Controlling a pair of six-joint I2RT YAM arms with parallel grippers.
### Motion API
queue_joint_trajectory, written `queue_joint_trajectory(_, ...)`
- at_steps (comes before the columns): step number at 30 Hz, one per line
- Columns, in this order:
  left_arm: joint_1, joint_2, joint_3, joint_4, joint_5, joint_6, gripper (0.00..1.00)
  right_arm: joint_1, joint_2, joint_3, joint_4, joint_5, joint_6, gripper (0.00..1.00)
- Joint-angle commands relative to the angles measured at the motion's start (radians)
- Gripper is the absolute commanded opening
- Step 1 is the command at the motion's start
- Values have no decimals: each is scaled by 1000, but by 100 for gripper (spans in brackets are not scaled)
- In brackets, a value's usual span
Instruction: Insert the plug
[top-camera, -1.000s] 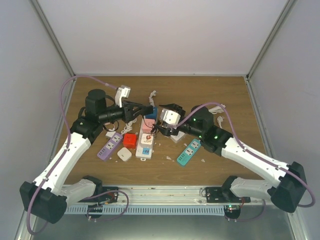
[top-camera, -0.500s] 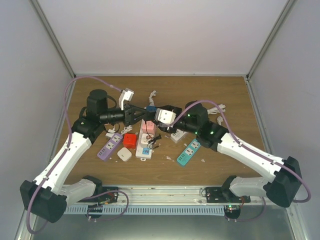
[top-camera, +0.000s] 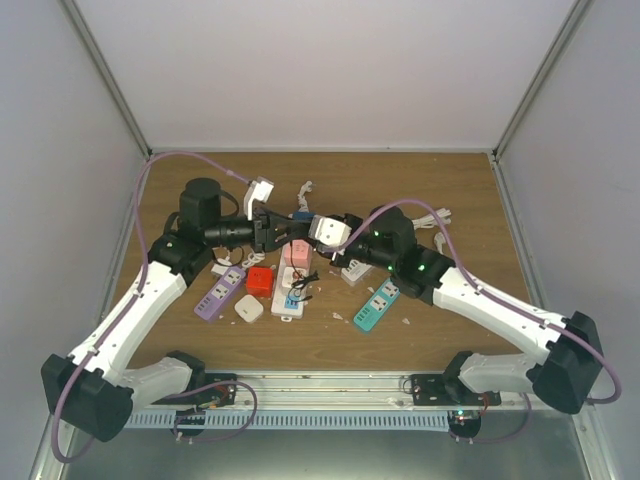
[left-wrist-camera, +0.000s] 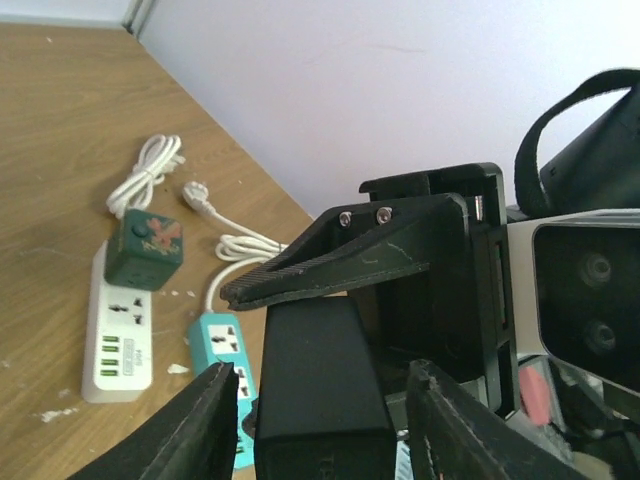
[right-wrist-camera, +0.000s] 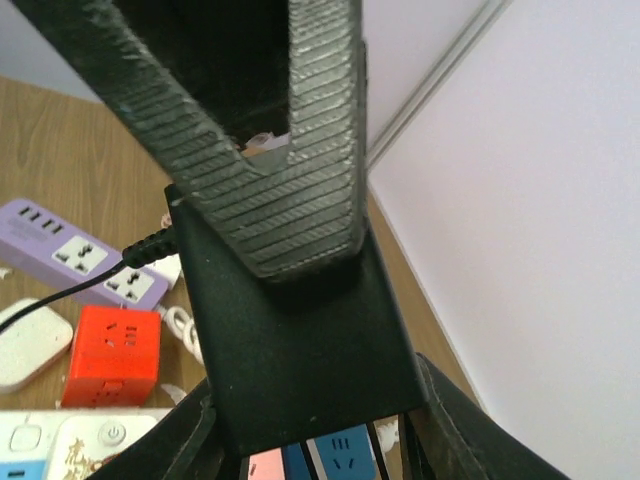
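Note:
The plug is a black block with a thin black cord, held in the air above the power strips, between both grippers. In the left wrist view the plug sits between my left gripper's fingers with a gap on each side, so the left gripper is open. One ribbed finger of the right gripper lies along its top. In the right wrist view my right gripper is shut on the plug, both fingers against its sides. From above, the left gripper and right gripper meet tip to tip.
Below lie a purple power strip, a red cube socket, a white strip with pink and blue sockets, a white square adapter and a teal strip. A green cube sits on another white strip, with white cords behind.
The right gripper moved left to meet the left one and closed on the plug. The left gripper's fingers, shut on the plug before, have spread apart.

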Motion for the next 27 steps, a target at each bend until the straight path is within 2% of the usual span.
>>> queue_joint_trajectory(1,-23,-4,-16,127,9,-94,50,9,-56,-70,208,52,155,22)
queue_joint_trajectory(3,-34,-8,-45,187,1,-143,51,10,-76,-108,272,64,211,22)
queue_joint_trajectory(5,-47,-9,-64,230,-8,-177,47,11,-89,-134,310,66,249,23)
queue_joint_trajectory(8,-68,-5,-71,265,-40,-197,37,13,-98,-148,312,69,263,23)
queue_joint_trajectory(11,-93,11,-58,275,-44,-202,20,13,-105,-156,297,67,264,26)
queue_joint_trajectory(13,-109,22,-39,265,-72,-181,11,12,-110,-155,274,74,265,34)
queue_joint_trajectory(15,-118,33,-14,225,-121,-135,10,11,-119,-154,238,122,281,56)
queue_joint_trajectory(17,-122,54,14,172,-173,-94,10,6,-145,-169,209,173,293,72)
queue_joint_trajectory(20,-146,104,57,86,-253,-26,10,-11,-230,-237,183,216,323,78)
queue_joint_trajectory(27,-230,271,145,-39,-369,83,9,-29,-554,-442,207,382,448,83)
